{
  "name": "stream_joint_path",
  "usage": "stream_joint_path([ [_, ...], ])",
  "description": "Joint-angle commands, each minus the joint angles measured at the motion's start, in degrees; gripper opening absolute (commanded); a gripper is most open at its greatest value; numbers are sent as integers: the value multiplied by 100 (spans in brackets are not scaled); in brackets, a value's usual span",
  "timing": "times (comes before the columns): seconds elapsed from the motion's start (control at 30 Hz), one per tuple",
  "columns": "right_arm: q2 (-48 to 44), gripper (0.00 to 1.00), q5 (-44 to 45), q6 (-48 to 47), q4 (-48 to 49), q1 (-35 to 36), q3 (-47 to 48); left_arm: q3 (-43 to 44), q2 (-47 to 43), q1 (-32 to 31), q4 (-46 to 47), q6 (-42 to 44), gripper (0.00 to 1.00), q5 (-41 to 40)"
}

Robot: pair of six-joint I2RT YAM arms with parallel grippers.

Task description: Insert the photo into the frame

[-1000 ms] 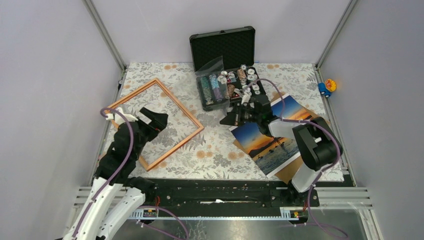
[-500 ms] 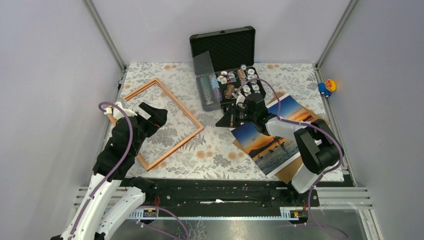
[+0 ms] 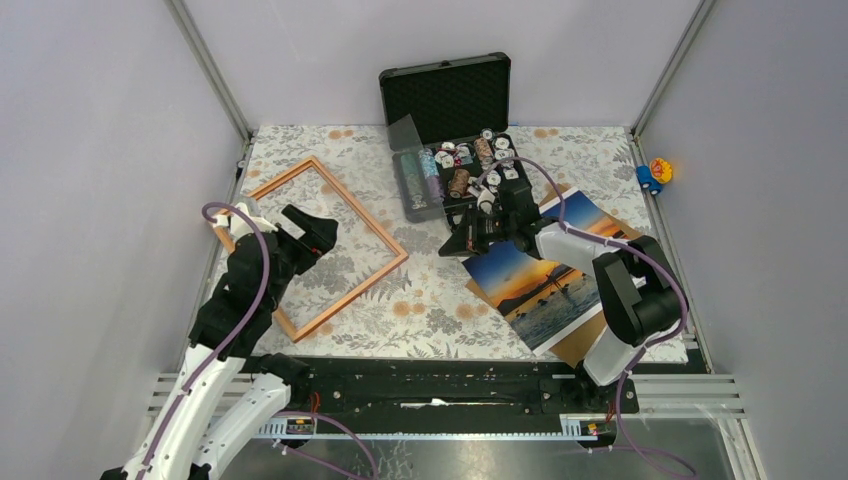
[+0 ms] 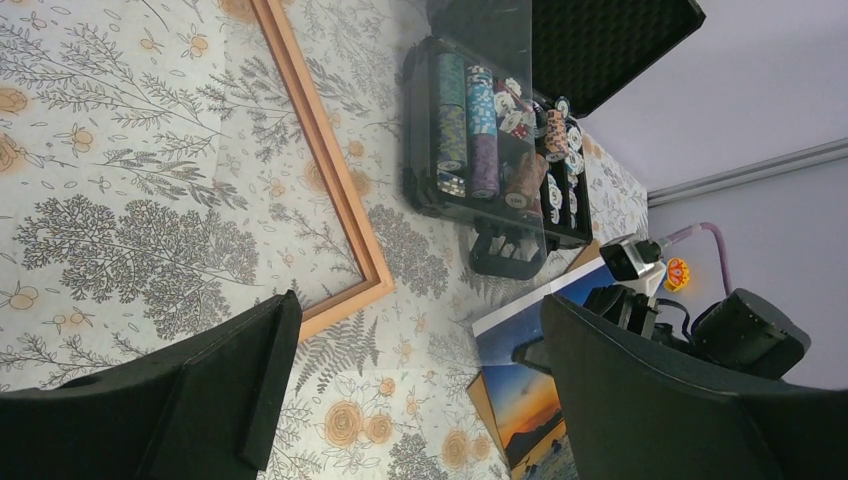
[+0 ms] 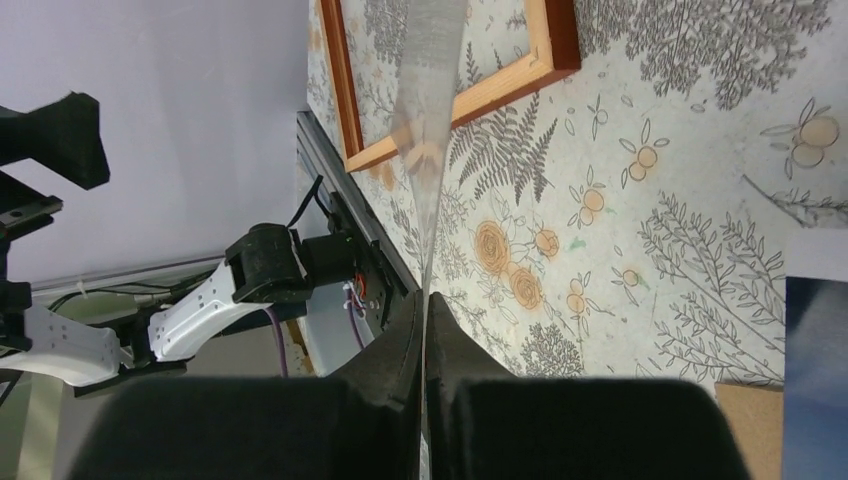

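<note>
Holds left hand released above the frame lying flat on the desk. Pinches a clear sheet in clenched right hand beside the chip case. Has the photo lying face up on cardboard at far right, outside the frame.

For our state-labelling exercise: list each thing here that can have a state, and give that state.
Frame: flat, empty.
Photo: face up, outside the frame.
Case: lid open, chips inside.
Clear sheet: gripped at one edge.
Right fingers: shut on it.
Left fingers: open, empty.
</note>
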Motion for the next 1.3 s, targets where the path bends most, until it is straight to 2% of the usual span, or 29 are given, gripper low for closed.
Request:
stream_joint_path([
  [0.0,-150,4,129,-231,-284,-150,354,-47,-28,27,351,69,97,119],
  [0.13,-121,16,693,263,483,-165,57,-306,-5,31,579,69,97,219],
  [0.27,304,10,95,290,534,-236,237,-626,456,31,1017,69,97,449],
  [0.5,384,5,-940,-500,-504,-697,414,-428,1964,240,1044,69,97,714],
  [0.67,432,5,-1325,-933,-982,-1052,409,-824,2369,828,1762,174,98,1877],
  [0.7,445,6,-1341,-982,-1043,-1081,422,-876,2466,887,1864,-116,99,2020],
  [0.83,525,16,-1147,-991,-978,-1108,462,-1174,2840,967,2456,-270,99,2453],
  [1.03,362,32,-435,106,306,-1112,-84,-1729,3627,958,3337,-588,99,2957],
  [1.27,140,42,470,2387,3353,-1064,-1476,-2240,3990,950,4032,-877,99,3188],
])
